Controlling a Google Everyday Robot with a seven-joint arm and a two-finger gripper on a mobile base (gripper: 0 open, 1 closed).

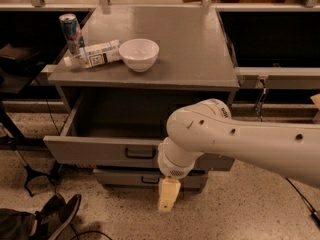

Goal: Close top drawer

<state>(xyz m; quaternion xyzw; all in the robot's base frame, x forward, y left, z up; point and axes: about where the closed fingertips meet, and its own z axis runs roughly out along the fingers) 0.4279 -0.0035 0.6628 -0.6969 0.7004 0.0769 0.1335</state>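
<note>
The top drawer [100, 151] of the grey cabinet stands pulled out, its flat grey front facing me with a small black handle [140, 154] at centre. Its inside looks empty and dark. My white arm [235, 139] reaches in from the right and crosses the right part of the drawer front. My gripper [168, 196] hangs from the wrist just below the drawer front, right of the handle, in front of the lower drawer. Only its cream-coloured tip shows.
On the cabinet top [190, 49] stand a white bowl [139, 54], a lying bottle [97, 54] and a can [70, 31]. A lower drawer [125, 178] sits below, slightly out. A shoe [57, 215] and a black stand [30, 171] are on the floor at left.
</note>
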